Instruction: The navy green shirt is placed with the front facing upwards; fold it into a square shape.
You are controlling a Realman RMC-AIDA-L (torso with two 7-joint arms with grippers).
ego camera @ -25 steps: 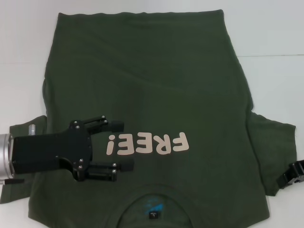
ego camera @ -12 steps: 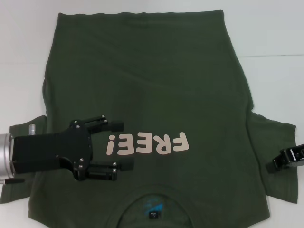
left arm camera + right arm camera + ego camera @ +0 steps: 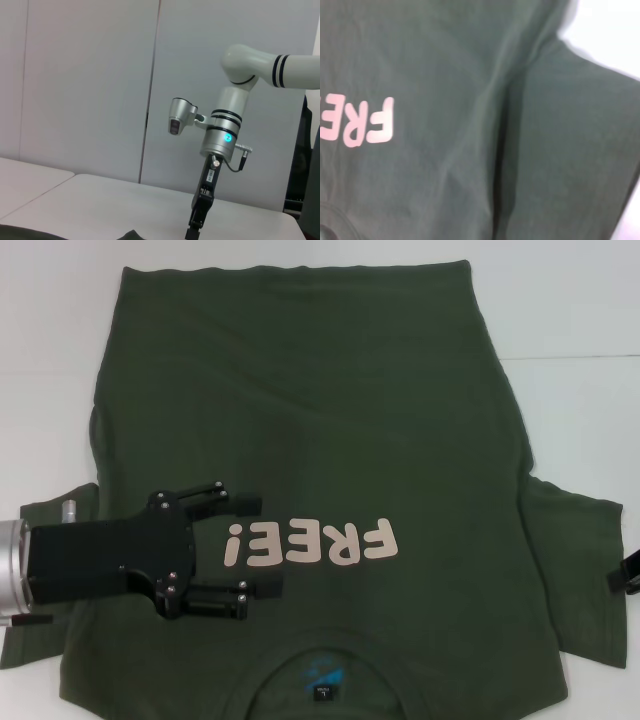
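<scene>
The navy green shirt (image 3: 320,430) lies spread flat with its front up and pale pink "FREE!" lettering (image 3: 312,543) on the chest; its collar with the blue neck label (image 3: 322,678) is at the near edge. My left gripper (image 3: 258,545) hovers open over the chest just left of the lettering, nothing between its fingers. My right gripper (image 3: 628,575) shows only as a dark tip at the right edge, beside the right sleeve (image 3: 580,570). The left wrist view shows the right arm (image 3: 220,140) pointing down at the table. The right wrist view looks down on the lettering (image 3: 365,122) and the sleeve (image 3: 570,150).
A white table (image 3: 570,310) carries the shirt, with bare surface along the far edge and both sides. The left sleeve (image 3: 40,580) spreads out under my left arm. Grey wall panels (image 3: 90,80) stand behind the table.
My right gripper first moved in over the right sleeve's edge, then drew back out to the right until only its tip shows. The left gripper has not moved, but the right sleeve's near corner, tucked in before, now lies spread out.
</scene>
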